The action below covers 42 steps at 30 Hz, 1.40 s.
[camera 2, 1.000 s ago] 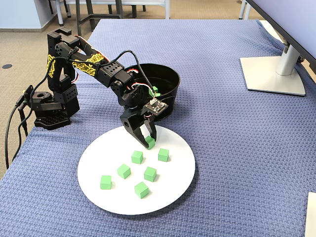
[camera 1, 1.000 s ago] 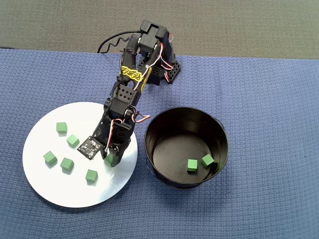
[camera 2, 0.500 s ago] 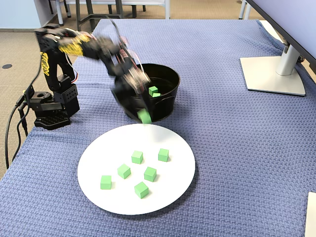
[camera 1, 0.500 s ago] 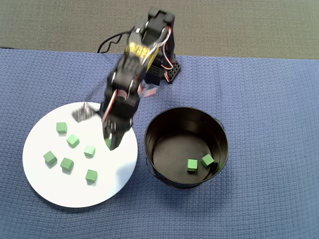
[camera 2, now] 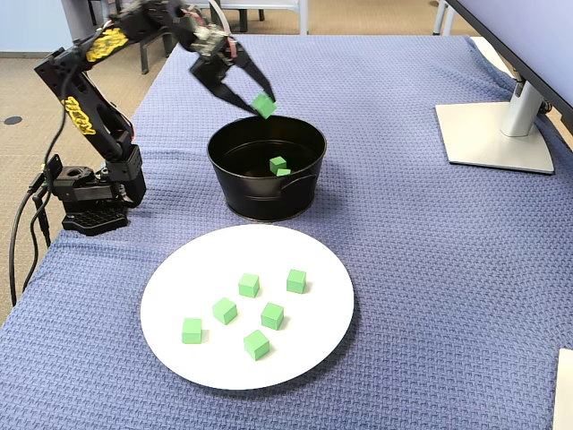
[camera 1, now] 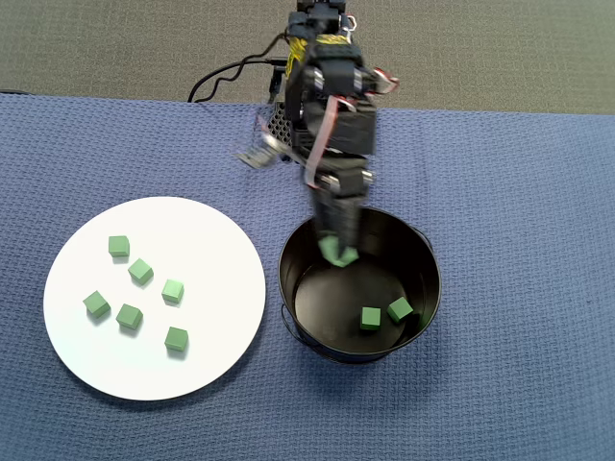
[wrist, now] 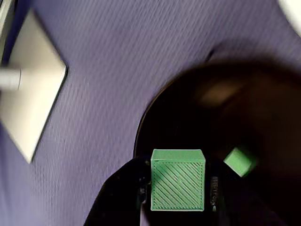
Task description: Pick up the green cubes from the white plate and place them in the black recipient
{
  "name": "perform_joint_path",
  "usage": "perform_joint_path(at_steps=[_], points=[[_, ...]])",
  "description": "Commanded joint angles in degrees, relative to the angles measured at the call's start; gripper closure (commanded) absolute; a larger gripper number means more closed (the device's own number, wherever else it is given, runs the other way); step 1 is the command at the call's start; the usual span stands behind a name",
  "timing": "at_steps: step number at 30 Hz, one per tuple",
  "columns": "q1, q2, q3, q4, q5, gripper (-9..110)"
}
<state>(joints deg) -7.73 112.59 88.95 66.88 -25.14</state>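
Observation:
My gripper (camera 2: pixel 260 103) is shut on one green cube (camera 2: pixel 264 106) and holds it above the black pot (camera 2: pixel 260 193). The wrist view shows that cube (wrist: pixel 178 180) squeezed between both black fingers, with the pot (wrist: pixel 244 108) below. The held cube also shows in the overhead view (camera 1: pixel 339 254), over the pot (camera 1: pixel 293 250). Two green cubes (camera 1: pixel 371 318) (camera 1: pixel 400 309) lie on the pot's floor. Several green cubes, such as one (camera 1: pixel 141 272), lie on the white plate (camera 1: pixel 207 245), left of the pot.
A blue woven cloth (camera 2: pixel 430 269) covers the table. A monitor stand's grey base (camera 2: pixel 494 136) sits at the right in the fixed view and shows in the wrist view (wrist: pixel 33 108). The arm's base (camera 2: pixel 89 193) stands at the table's left edge.

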Motion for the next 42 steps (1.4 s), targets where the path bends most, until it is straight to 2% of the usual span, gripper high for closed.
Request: perform_joint_path(at_steps=[1,2,3,4,5,7,11,16,17,20,22,25,31,42], points=[[-7.9,-4.7,-0.3,-3.4,4.3,102],[-9.1,-5.3,-0.4,-3.4,4.3,98],[-10.2,-5.2,-0.1,-3.1,3.3,85],[-10.9,-4.8,0.0,-2.2,1.6,65],[-11.2,-4.2,0.1,-1.1,0.0,58],[-10.5,-2.6,-0.2,-0.1,-1.9,54],[-2.6,-1.4,-4.8,4.9,-5.6,54],[15.4,-4.4,-9.8,9.9,-6.9,61],[19.4,-5.3,-9.9,9.3,-6.9,65],[30.6,-8.5,-9.1,4.6,-6.0,93],[35.6,-10.0,-6.3,1.4,-7.5,100],[40.3,-10.3,2.3,-6.1,-8.1,101],[45.0,-14.2,9.1,-13.4,-4.7,101],[44.0,-29.6,0.4,-10.3,-2.2,91]])
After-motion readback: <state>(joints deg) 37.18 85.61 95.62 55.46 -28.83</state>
